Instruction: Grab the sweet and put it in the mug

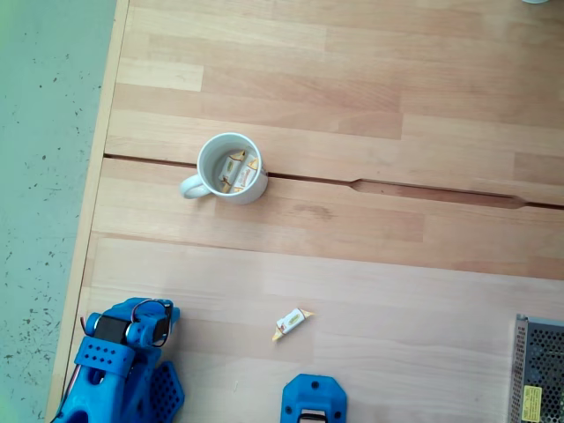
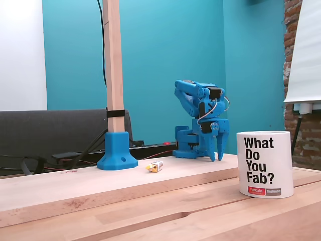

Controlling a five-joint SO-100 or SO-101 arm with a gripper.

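The sweet lies on the table well short of the mug; light and crinkly, best pinched across its middle. The gripper hangs slightly parted, empty.

Bare worktop lay open on every side of the sweet, with nothing touching it. A blue post base stood near it toward the lower edge in a fixed view, and the folded arm with its fingers pointing down sat well apart to the left. The mug stood well apart, its mouth open upward with sweets already inside. A metal box occupied the lower right corner.
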